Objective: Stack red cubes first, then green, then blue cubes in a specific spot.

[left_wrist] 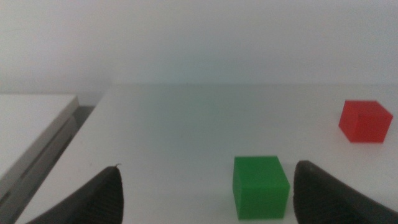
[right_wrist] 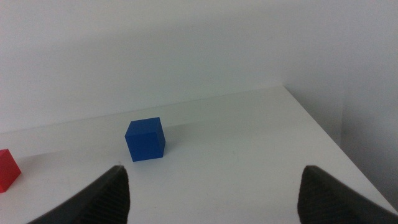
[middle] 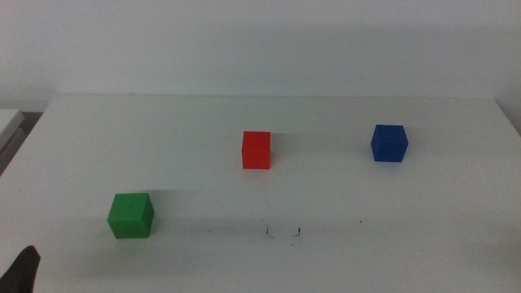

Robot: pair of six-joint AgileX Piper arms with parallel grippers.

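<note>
The red cube (middle: 256,150) sits mid-table; it also shows in the left wrist view (left_wrist: 365,121) and at the edge of the right wrist view (right_wrist: 6,168). The green cube (middle: 130,215) sits at the front left, ahead of my left gripper (left_wrist: 208,199), which is open and empty. The blue cube (middle: 389,143) sits at the right, ahead of my right gripper (right_wrist: 214,199), also open and empty. The marked spot (middle: 282,233) is a few tiny black marks on the white table, front centre. Only the left gripper's tip (middle: 23,273) shows in the middle view, at the bottom left corner.
The white table (middle: 269,106) ends at a back edge against a pale wall. A lower white surface (left_wrist: 31,124) lies off the table's left side. The table's right edge (right_wrist: 323,134) is well to the right of the blue cube.
</note>
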